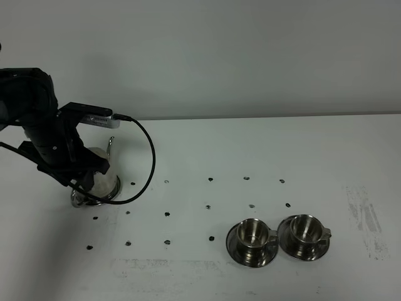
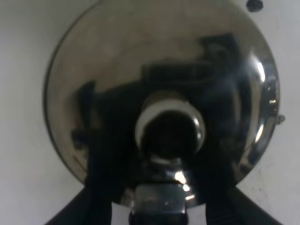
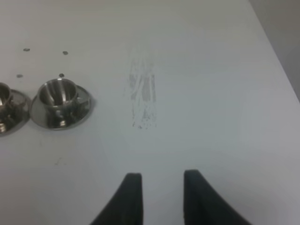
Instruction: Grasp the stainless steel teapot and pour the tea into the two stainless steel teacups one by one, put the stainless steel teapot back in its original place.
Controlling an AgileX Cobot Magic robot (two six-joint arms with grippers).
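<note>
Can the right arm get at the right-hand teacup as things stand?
Probably yes: the right gripper is open over bare table, with nothing between it and the right-hand teacup.

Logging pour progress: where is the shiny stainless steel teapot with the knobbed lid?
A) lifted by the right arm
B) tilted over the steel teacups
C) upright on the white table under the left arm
C: the shiny stainless steel teapot stands on the white table beneath the black left arm, its base on the surface.

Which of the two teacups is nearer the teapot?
The left-hand teacup in the exterior view. Its twin sits beyond it to the right, while the teapot stands at the far left.
</note>
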